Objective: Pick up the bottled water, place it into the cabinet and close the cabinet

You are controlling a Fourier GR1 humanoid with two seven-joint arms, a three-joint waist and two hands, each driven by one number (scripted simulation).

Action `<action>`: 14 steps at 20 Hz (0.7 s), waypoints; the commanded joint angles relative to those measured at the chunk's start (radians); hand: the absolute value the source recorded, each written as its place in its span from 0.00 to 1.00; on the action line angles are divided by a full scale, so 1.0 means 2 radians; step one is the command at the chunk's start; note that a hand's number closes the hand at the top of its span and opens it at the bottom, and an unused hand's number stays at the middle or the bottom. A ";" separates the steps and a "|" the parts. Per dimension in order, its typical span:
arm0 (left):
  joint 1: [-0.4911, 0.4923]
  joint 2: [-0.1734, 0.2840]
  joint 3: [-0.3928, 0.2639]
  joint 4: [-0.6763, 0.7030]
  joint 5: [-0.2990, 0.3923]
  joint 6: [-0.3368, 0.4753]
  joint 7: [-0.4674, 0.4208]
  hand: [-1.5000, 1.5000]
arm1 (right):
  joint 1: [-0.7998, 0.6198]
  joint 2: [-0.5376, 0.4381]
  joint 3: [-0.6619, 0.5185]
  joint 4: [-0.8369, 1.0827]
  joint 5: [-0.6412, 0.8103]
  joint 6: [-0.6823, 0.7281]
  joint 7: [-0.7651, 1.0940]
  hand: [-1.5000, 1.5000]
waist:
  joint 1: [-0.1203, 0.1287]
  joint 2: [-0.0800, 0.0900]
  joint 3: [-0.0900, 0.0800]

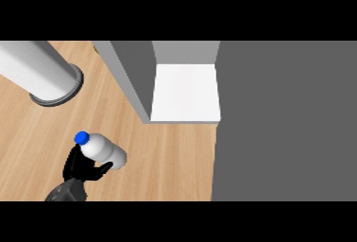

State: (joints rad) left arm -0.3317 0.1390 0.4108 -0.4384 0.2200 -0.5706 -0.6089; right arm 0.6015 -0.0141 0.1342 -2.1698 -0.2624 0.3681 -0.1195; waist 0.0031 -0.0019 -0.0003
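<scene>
Wooden counter (160, 160): bottled water (103, 149) tilted, cap up-left.

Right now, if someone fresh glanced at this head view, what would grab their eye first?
Probably the bottled water with its blue cap, lower left, tilted in the curled left hand over the wooden counter. Next, the open cabinet at top centre, its white shelf showing, with its big grey door filling the right side. A large grey cylinder stands at upper left.

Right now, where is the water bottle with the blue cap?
In the head view, the water bottle is at the lower left over the wooden counter, held in the left robot hand, left of and below the open cabinet.
</scene>
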 commanded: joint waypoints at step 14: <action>0.108 -0.069 -0.130 -0.337 0.115 0.094 0.173 1.00 | 0.001 0.006 0.036 0.000 0.013 -0.014 0.000 0.00 | -0.001 -0.002 0.001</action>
State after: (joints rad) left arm -0.1562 0.0177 0.2540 -0.9599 0.3911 -0.4690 -0.3384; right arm 0.5882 -0.0201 0.1402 -2.1485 -0.2735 0.3738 -0.1244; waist 0.0028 -0.0043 0.0011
